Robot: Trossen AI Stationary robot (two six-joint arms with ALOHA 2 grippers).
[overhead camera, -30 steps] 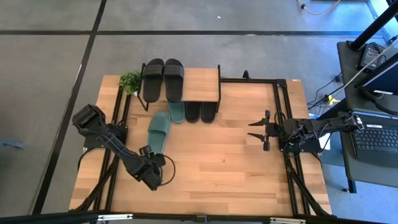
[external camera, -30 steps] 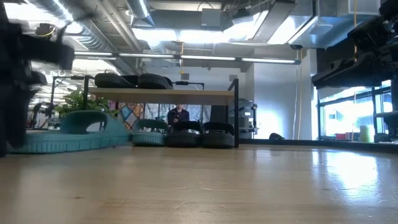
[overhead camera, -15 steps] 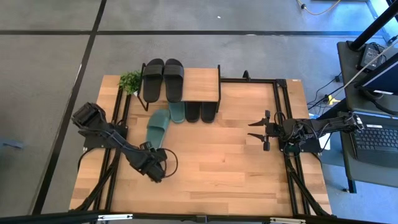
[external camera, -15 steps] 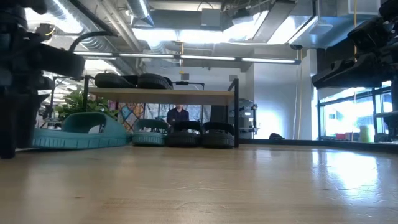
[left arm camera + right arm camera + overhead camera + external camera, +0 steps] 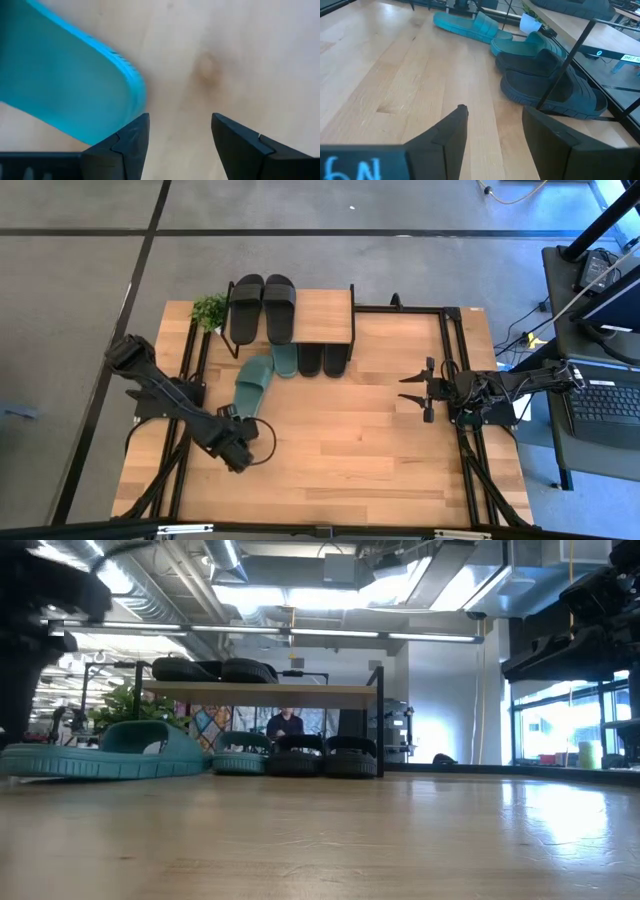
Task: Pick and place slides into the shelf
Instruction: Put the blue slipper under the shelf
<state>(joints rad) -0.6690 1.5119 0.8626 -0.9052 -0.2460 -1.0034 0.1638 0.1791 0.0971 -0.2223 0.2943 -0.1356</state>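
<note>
A teal slide [image 5: 253,385] lies flat on its sole on the table, slanted, in front of the shelf [image 5: 325,315]. My left gripper [image 5: 240,430] hovers open just above the table at that slide's near end [image 5: 65,85], pointing down, with only bare wood between its fingers [image 5: 180,145]. Two black slides [image 5: 263,306] lie on the shelf's top board. Under the board stand another teal slide [image 5: 284,360] and two black ones [image 5: 323,358]. My right gripper [image 5: 415,392] waits open and level at the table's right side [image 5: 490,125].
A small green plant [image 5: 209,310] stands at the shelf's left end. Black metal rails [image 5: 452,370] run along both sides of the table. Bare wood stretches between the two arms and toward the near edge [image 5: 350,460]. A person shows far behind the shelf [image 5: 287,725].
My left gripper has risen off the table and drawn back toward the table's left edge, staying open. Early in this second the loose teal slide slid a little toward the shelf and turned slightly; it now lies still and flat.
</note>
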